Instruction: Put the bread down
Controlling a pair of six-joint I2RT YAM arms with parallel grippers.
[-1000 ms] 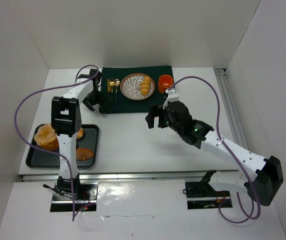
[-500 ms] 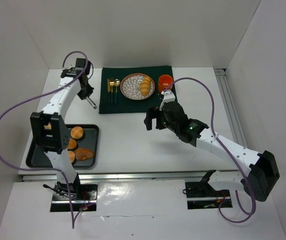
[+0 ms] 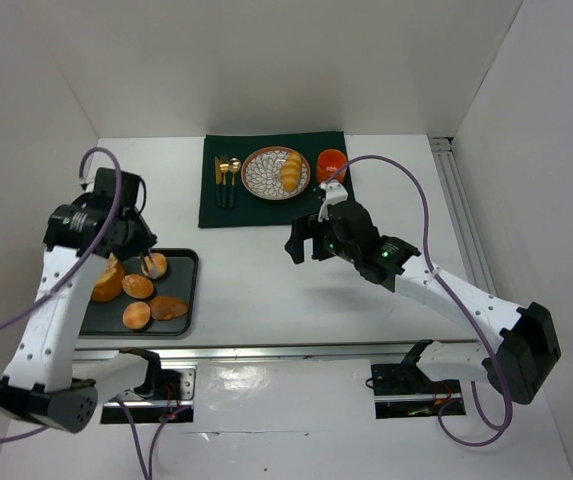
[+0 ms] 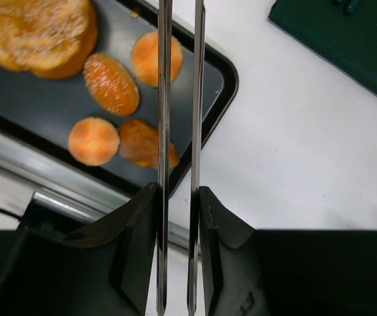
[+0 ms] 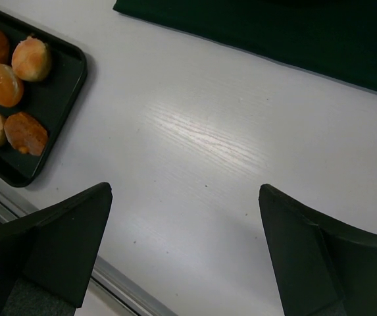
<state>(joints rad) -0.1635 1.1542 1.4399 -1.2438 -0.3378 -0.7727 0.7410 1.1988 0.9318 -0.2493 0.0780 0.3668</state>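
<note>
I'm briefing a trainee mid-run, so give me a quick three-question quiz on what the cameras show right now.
1. True or false: a roll lies on the plate.
2. The left gripper hangs over the: A. plate B. tray
3. How many bread pieces are on the tray?
Key: 1 true; 2 B; 3 five.
</note>
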